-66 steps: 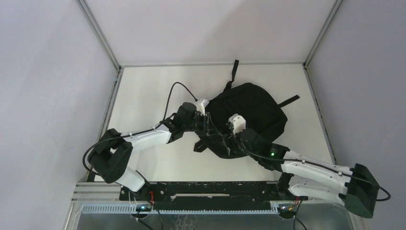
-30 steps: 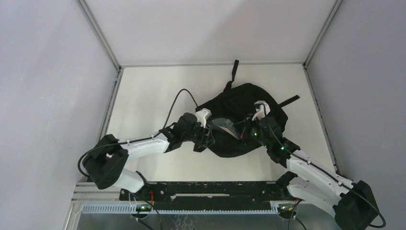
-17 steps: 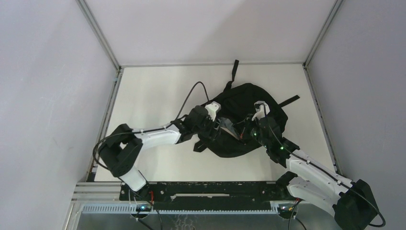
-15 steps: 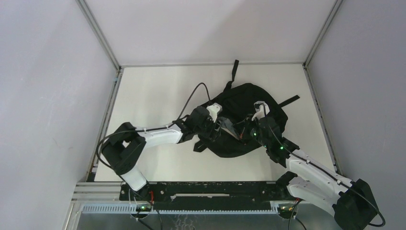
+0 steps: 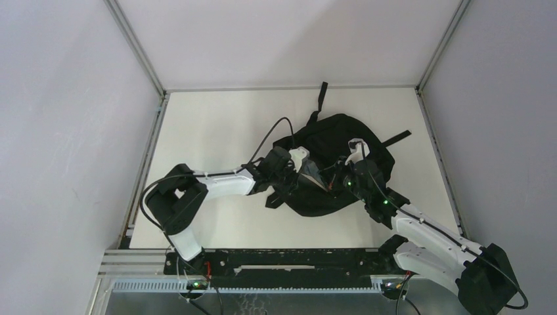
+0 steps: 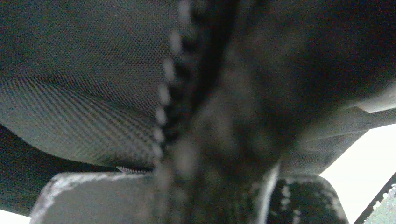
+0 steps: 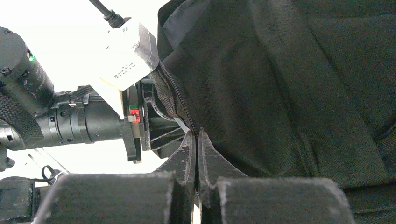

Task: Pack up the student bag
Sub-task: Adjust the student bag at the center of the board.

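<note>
Right wrist: clamping left gripper [image 7: 163, 125] onto rim of bag [image 7: 280, 93], right of centre on table [image 5: 210, 125], and pinching right gripper [image 7: 196, 140] shut on zip [image 7: 175, 93]. Opening the mouth for packing, seemingly. Next, pull both edges apart and keep fabric taut.

The counter [image 5: 210, 125] is a flat, off-white surface enclosed by plain pale walls [image 5: 59, 131] on three sides. Metal frame posts [image 5: 136, 49] rise from its far corners. A black rail [image 5: 282, 259] and a perforated metal strip [image 5: 276, 287] run along its near edge.
</note>
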Controlling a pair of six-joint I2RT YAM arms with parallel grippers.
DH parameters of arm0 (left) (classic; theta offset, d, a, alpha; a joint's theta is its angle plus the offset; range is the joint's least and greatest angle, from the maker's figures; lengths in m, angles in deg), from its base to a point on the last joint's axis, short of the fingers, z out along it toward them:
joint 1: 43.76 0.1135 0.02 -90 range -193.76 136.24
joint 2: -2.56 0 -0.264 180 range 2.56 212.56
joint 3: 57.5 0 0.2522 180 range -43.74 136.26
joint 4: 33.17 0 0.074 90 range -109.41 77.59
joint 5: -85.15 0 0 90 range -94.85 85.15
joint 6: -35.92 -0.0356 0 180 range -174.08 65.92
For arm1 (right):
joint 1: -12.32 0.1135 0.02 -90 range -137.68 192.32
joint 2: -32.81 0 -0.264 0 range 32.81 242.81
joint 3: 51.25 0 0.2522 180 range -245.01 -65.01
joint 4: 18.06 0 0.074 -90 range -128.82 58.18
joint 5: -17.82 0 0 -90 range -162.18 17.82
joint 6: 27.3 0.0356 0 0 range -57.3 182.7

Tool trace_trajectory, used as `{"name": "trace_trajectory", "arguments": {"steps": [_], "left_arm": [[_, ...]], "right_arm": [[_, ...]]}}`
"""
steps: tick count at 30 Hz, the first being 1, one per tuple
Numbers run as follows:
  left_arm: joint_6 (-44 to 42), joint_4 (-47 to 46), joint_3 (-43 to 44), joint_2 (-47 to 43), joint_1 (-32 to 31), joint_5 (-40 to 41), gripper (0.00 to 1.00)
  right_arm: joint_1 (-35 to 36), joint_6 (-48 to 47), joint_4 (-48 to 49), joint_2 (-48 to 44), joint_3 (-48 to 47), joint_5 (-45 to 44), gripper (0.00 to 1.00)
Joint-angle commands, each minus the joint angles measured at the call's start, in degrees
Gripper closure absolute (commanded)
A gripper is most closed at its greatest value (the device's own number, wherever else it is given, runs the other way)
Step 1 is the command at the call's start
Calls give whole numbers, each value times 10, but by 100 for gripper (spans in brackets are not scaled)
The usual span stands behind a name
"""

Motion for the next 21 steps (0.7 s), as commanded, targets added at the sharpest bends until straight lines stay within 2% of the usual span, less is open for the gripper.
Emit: {"name": "trace_trajectory", "arguments": {"steps": [1, 5, 14, 19, 21], "left_arm": [[-1, 4, 27, 0, -4, -18, 100], [19, 25, 10, -37, -4, 1, 100], [57, 17, -123, -208, -17, 11, 100], [86, 11, -189, -279, -32, 5, 100], [99, 11, -205, -294, -33, 2, 97]], "right_arm": [[-1, 14, 45, -3, 0, -5, 100], [-1, 18, 38, -6, 1, -9, 100], [3, 37, 40, -15, 3, -26, 100], [36, 41, 79, 13, 5, -35, 100], [59, 40, 89, 29, 5, -51, 100]]}}
